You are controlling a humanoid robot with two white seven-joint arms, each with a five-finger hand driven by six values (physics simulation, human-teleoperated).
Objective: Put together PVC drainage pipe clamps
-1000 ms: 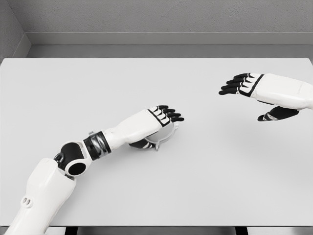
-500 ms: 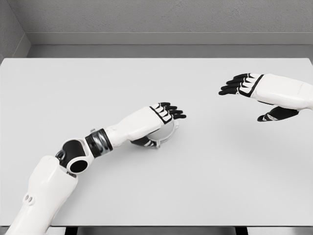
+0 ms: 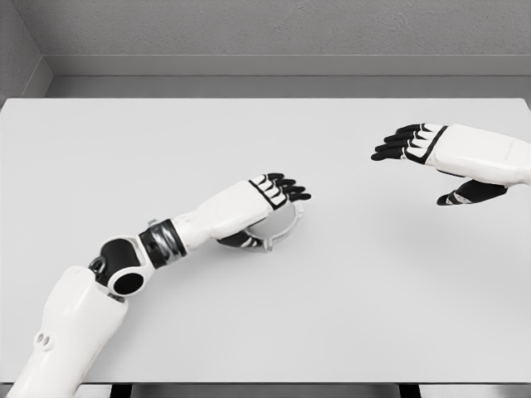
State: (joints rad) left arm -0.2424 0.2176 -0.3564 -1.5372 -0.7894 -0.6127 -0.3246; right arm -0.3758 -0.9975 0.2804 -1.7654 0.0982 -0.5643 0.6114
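White-shelled left hand [image 3: 267, 199]: palm down near table centre, black fingers together and slightly curled over the pipe clamp [image 3: 284, 228]; thumb tucked beneath. A firm grasp cannot be confirmed.
Pipe clamp position: on the table [image 3: 265, 323], directly under and just right of the left palm.
Pipe clamp orientation: pale ring lying roughly flat; a small tab projects toward the front table edge. Long axis cannot be determined.
Change from earlier frames: left hand has shifted slightly left and up; more of the ring arc is exposed.
Right hand [image 3: 431, 153]: hovers at right, well apart, fingers extended and relaxed, empty; unchanged.
Hidden: ring's left half lies beneath the palm; right forearm cropped by frame edge.
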